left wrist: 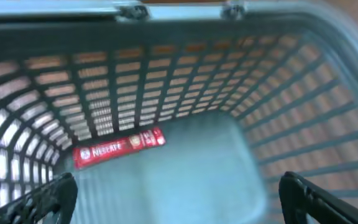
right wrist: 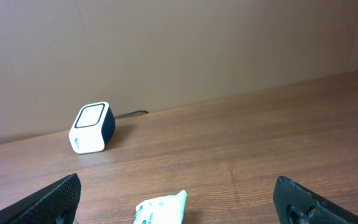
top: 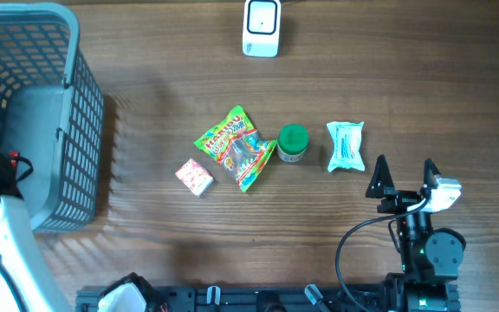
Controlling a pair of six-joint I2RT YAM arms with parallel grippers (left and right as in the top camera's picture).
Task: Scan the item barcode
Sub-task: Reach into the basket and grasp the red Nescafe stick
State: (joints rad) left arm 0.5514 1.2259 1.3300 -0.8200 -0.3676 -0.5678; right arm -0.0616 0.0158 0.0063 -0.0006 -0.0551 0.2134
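red Nescafe stick sachet [left wrist: 120,147] is lying flat on the floor of the grey plastic lattice basket [left wrist: 166,81], close to the far wall, slightly tilted, logo side up. No barcode is showing on that face.

left gripper [left wrist: 179,198] is hanging over the basket interior with its jaws spread wide. Nothing is sitting between them and they are not touching the sachet. Only the black fingertips [left wrist: 42,199] are showing, cropped at the bottom corners, and the whole left wrist view is reading blurry.

From overhead the basket [top: 81,130] is sitting at the left end of the wooden table [top: 423,78] and is getting cut off by the frame. The sachet and the left jaws are not making themselves out there.

white box scanner with dark window [top: 261,26] is standing at the far table edge, well apart from the basket. Its top is being clipped from overhead, but it is showing whole from the right wrist [right wrist: 92,127].

right gripper [top: 404,178] is holding fully spread and empty above the table, near the white-and-teal soft packet [top: 346,145]. In the right wrist view that packet [right wrist: 161,210] is getting cropped by the bottom edge.

Mid-table, a colourful candy bag [top: 236,147] is touching a green-lidded small jar [top: 293,143], and a small pink-and-white packet [top: 194,177] is lying just beside the bag.
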